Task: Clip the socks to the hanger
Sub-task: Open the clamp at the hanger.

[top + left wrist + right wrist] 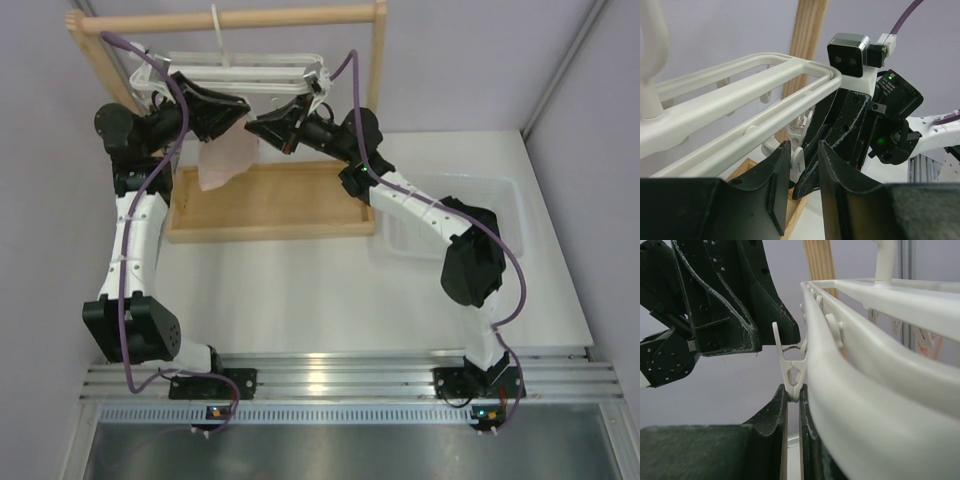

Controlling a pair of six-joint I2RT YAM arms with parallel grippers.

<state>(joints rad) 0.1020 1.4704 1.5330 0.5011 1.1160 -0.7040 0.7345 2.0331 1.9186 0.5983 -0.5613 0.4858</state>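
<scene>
The white hanger (240,72) (740,95) (865,365) hangs by its hook from the wooden rod. Both grippers meet under its near rail. My right gripper (256,124) (794,390) is shut on the lower end of a white clip (792,367) dangling from the frame. My left gripper (238,108) (804,147) faces it with a gap between its jaws. The same clip (797,161) sits just past its fingertips, and the right gripper's fingers (840,125) are behind that. A sock shows in the top view.
A pale pink sock (228,160) hangs from the hanger above the wooden rack's base (270,205). The rack's rod (230,18) and right post (378,60) stand close around the grippers. A clear plastic bin (490,195) lies at the right, under the right arm.
</scene>
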